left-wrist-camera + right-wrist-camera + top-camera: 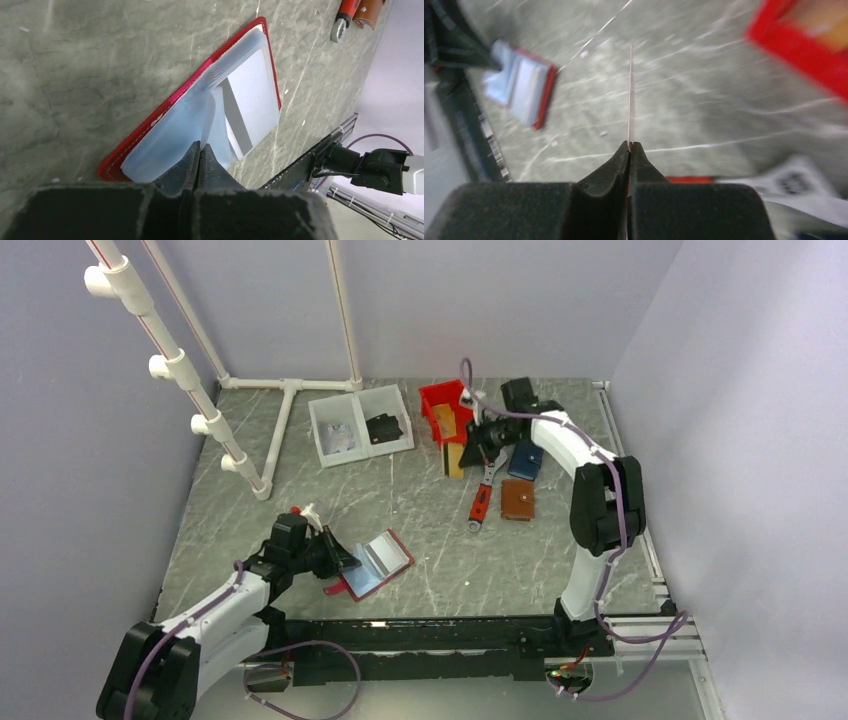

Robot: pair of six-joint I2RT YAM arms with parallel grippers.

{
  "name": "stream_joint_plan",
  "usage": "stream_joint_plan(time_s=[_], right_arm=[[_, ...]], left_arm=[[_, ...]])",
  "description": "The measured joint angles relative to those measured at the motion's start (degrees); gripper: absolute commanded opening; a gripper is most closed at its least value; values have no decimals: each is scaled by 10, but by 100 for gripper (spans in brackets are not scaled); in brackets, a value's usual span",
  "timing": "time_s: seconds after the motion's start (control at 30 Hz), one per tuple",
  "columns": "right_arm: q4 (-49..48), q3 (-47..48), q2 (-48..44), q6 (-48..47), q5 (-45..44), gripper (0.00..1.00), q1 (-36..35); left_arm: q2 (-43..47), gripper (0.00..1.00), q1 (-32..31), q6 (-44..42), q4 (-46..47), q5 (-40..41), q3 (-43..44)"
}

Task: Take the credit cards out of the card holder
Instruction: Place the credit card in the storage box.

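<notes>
Card holder (378,562): lay open, pale inside up, on the table (420,520), at the near left.
Left gripper (200,150): jaws together, seemingly pinching the holder's inner flap.
Right gripper (629,145): clamped on one credit card (630,100), held edge-on, far right, near the red bin (437,392).
Progress: two cards out; a striped card (239,112) apparently not yet removed from its pocket.
Room: plain pale walls.
Surface: grey marbled, white-veined.
</notes>
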State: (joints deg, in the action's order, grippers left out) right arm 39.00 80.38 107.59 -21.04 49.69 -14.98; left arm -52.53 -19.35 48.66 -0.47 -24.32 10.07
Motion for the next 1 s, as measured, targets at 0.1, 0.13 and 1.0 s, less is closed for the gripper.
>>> stream_joint_plan(time_s=[0.1, 0.13, 1.0], right_arm=[[0, 87, 4, -1, -72, 0, 19], [0, 109, 8, -1, -90, 0, 20], [38, 449, 274, 21, -264, 19, -6]], left_arm=[[19, 0, 0, -7, -31, 13, 3], [28, 0, 0, -10, -43, 16, 3], [95, 0, 1, -14, -123, 33, 20]])
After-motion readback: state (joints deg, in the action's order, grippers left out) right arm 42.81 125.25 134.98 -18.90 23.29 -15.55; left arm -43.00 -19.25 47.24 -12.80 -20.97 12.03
